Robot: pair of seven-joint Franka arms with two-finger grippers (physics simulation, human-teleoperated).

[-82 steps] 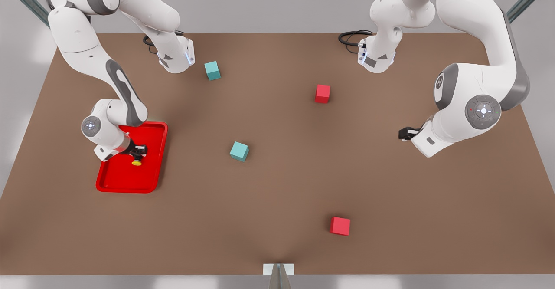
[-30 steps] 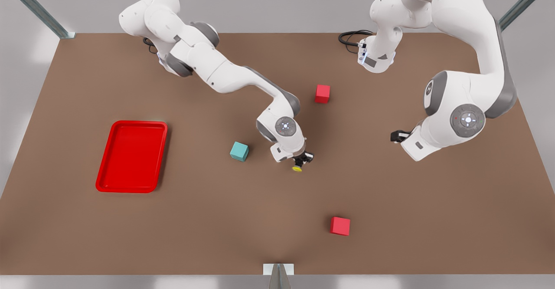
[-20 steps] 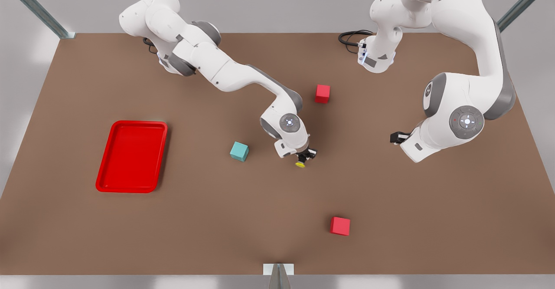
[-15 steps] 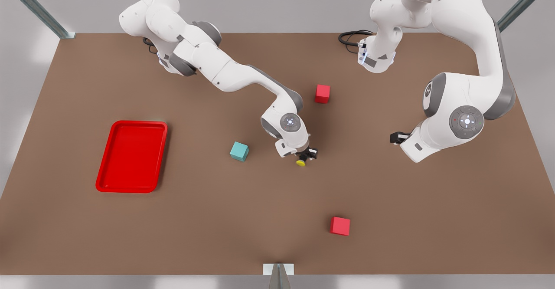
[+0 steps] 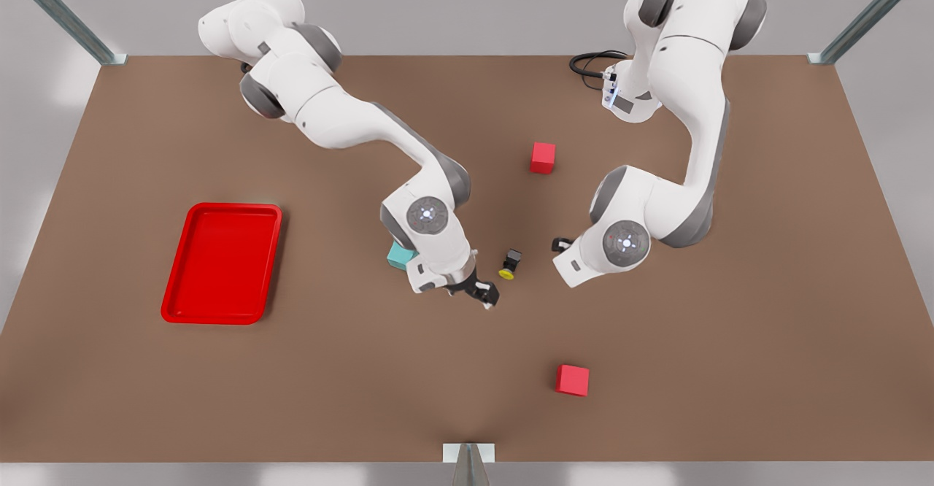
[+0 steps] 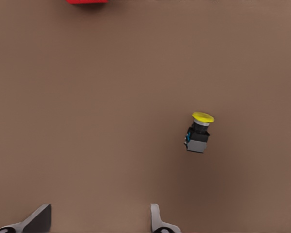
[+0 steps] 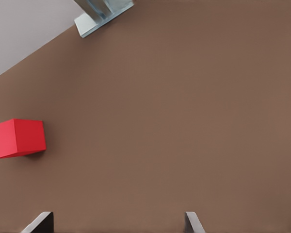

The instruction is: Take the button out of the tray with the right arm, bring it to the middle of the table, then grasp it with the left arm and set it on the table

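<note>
The button [image 5: 510,264] lies mid-counter [image 5: 730,340], freed for handover. The right end effector [image 5: 481,295], fingers parted, sits beside it. The left end effector [image 5: 560,244], seemingly open too, nears.

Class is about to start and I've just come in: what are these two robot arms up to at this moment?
A handover is midway. The button lies on its side on the middle of the table, held by neither arm, and the red tray holds nothing. The right gripper sits just beside the button, jaws open. The left gripper is on the button's other side, jaws open, not yet gripping it. Red cubes and teal cubes sit around.
</note>
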